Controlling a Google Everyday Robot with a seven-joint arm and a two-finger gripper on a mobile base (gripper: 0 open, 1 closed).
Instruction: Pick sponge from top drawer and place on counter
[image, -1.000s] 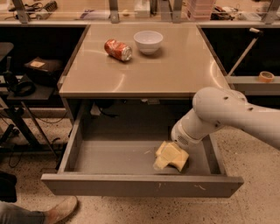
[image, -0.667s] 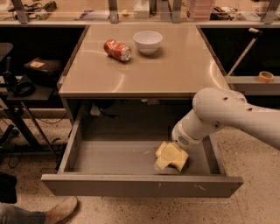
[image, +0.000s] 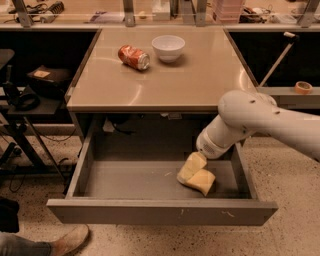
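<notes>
**Gripper at the sponge inside the open drawer**

In the camera view, the top drawer (image: 150, 212) is seen pulled out, so its floor can be reached from above. The sponge (image: 202, 181) is found on that floor, right of centre. The gripper (image: 193, 166) is set against it from behind; whether it is clamped cannot be told. The counter (image: 200, 80) above is shared with a can (image: 133, 56) and a bowl (image: 168, 47).
</notes>
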